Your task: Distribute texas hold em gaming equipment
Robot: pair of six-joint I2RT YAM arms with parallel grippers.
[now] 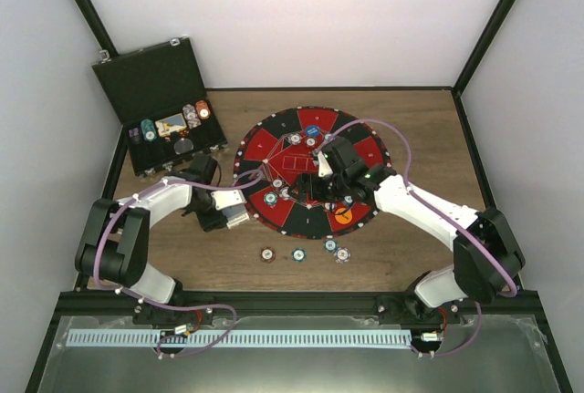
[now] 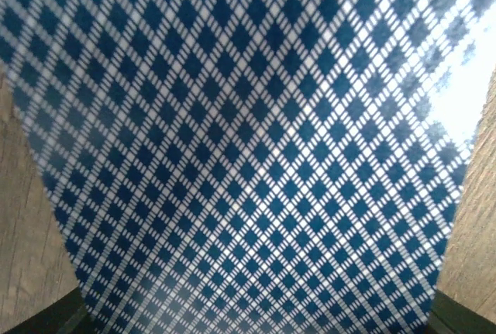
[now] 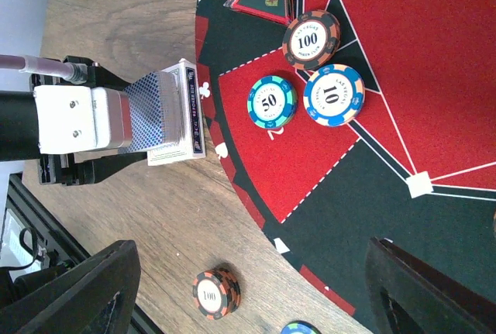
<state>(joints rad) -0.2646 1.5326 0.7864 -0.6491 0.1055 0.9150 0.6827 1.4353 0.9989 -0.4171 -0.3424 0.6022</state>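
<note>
Wood table [image 1: 438,138] in the top view carries the round mat [image 1: 283,124]; the left gripper [image 1: 234,209] is clamped on the deck [image 1: 239,198] just beside the mat's left edge, the right gripper [image 1: 321,188] hangs over the mat, and four chips [image 1: 298,253] lie on the wood between mat and arm bases. The left wrist view is filled by the deck's blue diamond back. In the right wrist view the right jaws stand wide apart, holding nothing, near a brown chip [image 3: 311,39], teal chip [image 3: 272,102] and blue chip [image 3: 334,94] grouped on the mat.

Deck [image 3: 183,109] in left jaws, chips [image 3: 272,102] on mat [image 3: 387,78]
</note>
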